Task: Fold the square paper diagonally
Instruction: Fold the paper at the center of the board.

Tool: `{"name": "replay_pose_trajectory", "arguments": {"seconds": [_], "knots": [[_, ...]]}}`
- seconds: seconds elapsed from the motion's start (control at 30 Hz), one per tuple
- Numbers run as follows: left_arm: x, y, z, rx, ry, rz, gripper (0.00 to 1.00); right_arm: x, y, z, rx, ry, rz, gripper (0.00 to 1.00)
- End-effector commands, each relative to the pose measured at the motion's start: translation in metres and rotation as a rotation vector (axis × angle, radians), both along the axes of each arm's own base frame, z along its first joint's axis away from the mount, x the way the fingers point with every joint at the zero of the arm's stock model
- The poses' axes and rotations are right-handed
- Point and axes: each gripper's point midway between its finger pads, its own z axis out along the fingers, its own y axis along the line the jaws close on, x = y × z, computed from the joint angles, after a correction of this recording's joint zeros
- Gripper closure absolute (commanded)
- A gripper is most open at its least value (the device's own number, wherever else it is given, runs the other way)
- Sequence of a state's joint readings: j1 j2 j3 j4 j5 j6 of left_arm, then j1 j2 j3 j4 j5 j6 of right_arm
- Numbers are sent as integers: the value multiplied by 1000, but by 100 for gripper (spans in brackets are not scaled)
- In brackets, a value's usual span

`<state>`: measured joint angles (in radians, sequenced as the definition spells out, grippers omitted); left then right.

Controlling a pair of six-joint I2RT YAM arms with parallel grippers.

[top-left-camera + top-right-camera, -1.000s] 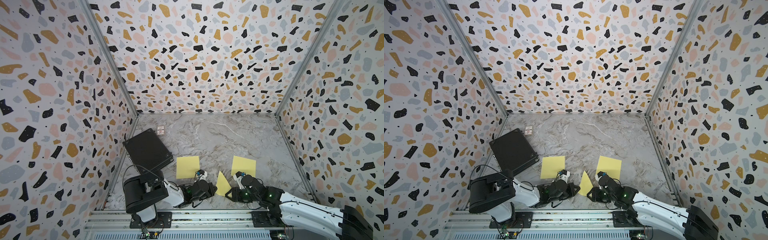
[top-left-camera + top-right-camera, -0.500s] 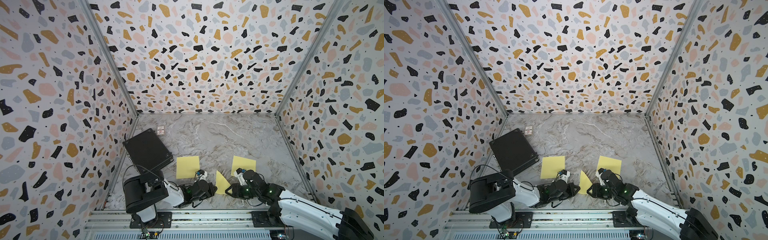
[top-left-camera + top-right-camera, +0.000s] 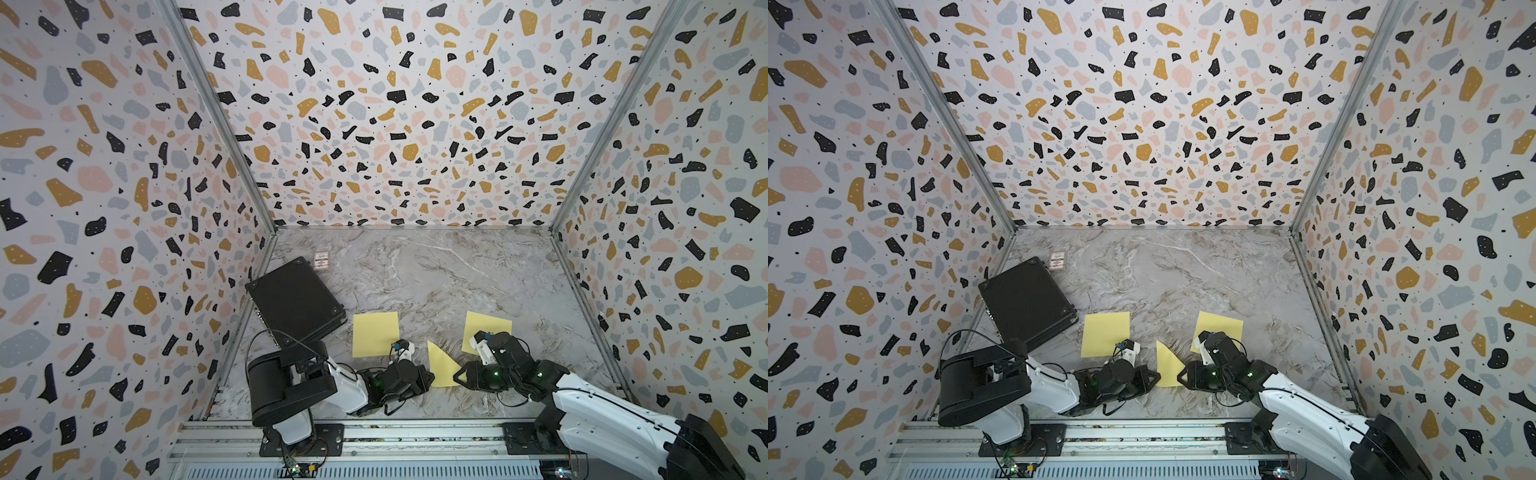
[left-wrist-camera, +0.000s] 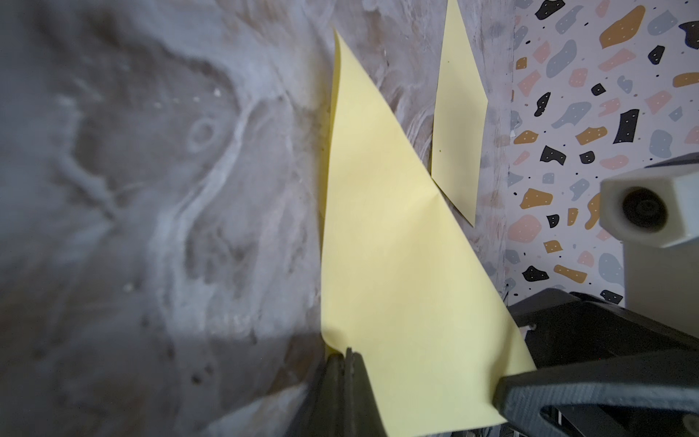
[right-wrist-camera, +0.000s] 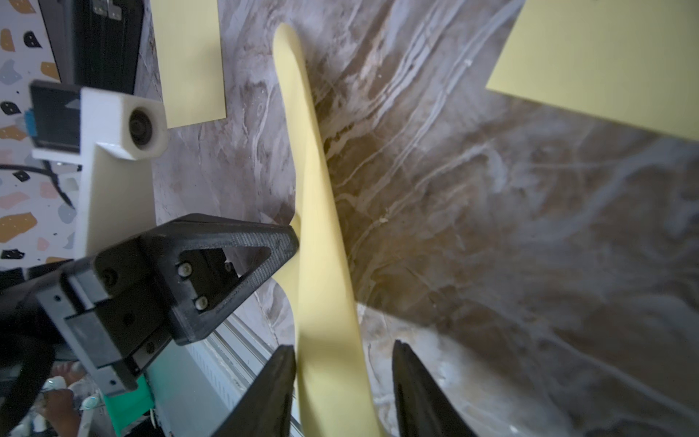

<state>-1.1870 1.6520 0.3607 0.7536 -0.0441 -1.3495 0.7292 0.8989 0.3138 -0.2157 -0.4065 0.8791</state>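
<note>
The yellow paper folded into a triangle is sitting at the 6 o'clock edge of the grey marbled table, between the two arms, in both top views.

The left claw is sitting pinched tight on one corner of the folded triangle; in the left wrist view both layers are running into the closed tips. In a top view the left claw is touching the triangle's 9 o'clock side.

The right claw is standing part open, jaws astride the triangle's edge with a gap on one side; a grip is not showing. In a top view the right claw is touching the triangle's 3 o'clock corner. In the right wrist view the sheet is bowing up off the table.

A flat yellow square sheet is lying at about 7 o'clock, just beyond the left claw. A second flat yellow square sheet is lying at about 5 o'clock, partly under the right arm's wrist.

A black flat case is sitting at 8 o'clock against the wall, and a small printed card is lying at 10 o'clock beside the case's far corner.
</note>
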Motion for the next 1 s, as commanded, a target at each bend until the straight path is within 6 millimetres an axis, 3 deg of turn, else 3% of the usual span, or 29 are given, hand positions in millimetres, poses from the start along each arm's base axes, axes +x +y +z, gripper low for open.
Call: {"name": "replay_pose_trajectory", "arguments": {"seconds": [0.0,0.23,0.3,0.37,0.47,0.53,0.97], "knots": [[-40,85,-90,427,166,-34,100,10,6,11,24,-53,25,65],[-40,84,-90,426,166,-38,100,14,14,21,58,-115,87,82],[-40,85,-90,425,166,-38,100,14,13,21,53,-124,100,82],[-41,84,-90,423,166,-39,100,12,13,23,42,-129,127,75],[-41,84,-90,421,165,-41,100,13,4,22,-23,-146,136,47],[-41,84,-90,420,164,-42,100,17,-1,22,-49,-162,132,37],[-41,83,-90,415,164,-48,100,28,6,15,-42,-122,205,41]]}}
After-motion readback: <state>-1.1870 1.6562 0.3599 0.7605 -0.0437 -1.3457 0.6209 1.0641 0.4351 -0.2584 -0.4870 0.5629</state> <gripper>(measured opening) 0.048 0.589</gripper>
